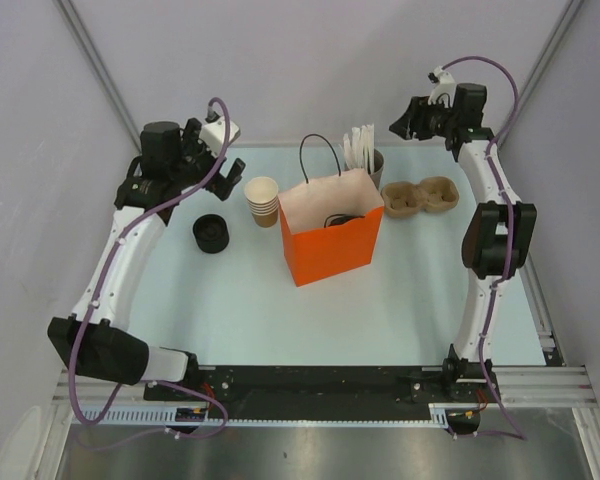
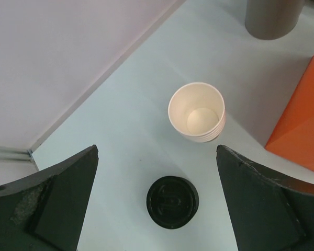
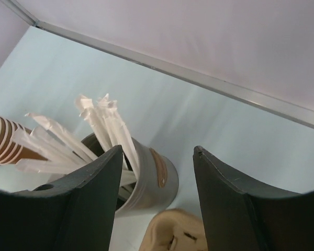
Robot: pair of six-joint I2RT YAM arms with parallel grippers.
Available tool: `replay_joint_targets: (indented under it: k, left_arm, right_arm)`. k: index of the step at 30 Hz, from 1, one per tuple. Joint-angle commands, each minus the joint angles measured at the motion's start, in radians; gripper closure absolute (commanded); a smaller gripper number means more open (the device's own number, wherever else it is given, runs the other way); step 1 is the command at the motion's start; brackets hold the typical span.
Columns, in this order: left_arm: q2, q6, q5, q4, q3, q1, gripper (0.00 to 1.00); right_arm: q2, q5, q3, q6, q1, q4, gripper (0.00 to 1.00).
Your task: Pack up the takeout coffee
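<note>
The orange paper bag (image 1: 332, 240) stands open in the middle of the table; it also shows at the right edge of the left wrist view (image 2: 303, 125). A dark curved shape lies inside its mouth; I cannot tell whether it is a handle or a lid. No lidded tan cup shows plainly in any view. My left gripper (image 1: 228, 163) is open and empty, high above the lidless cup stack (image 2: 196, 112) and the black lid stack (image 2: 172, 201). My right gripper (image 1: 404, 122) is open and empty at the far right, above the straw holder (image 3: 152, 183).
The lidless tan cup stack (image 1: 263, 200) and the black lid stack (image 1: 211, 233) stand left of the bag. The grey holder with wrapped straws (image 1: 368, 155) is behind the bag. A tan pulp cup carrier (image 1: 420, 197) lies to its right. Walls enclose the back and sides.
</note>
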Motion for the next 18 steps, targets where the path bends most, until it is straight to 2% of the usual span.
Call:
replay_joint_targets:
  k: [1, 8, 18]
  left_arm:
    - [-0.039, 0.022, 0.063, -0.01, -0.028, 0.023, 0.0]
    - [0.004, 0.0, 0.097, 0.005, -0.034, 0.031, 0.01]
    - [0.035, -0.014, 0.143, -0.016, 0.008, 0.033, 0.01]
  right_arm:
    - [0.075, -0.097, 0.106, 0.089, -0.003, 0.174, 0.4]
    - [0.212, -0.239, 0.179, 0.316, -0.01, 0.357, 0.44]
    - [0.313, -0.332, 0.238, 0.439, 0.009, 0.516, 0.45]
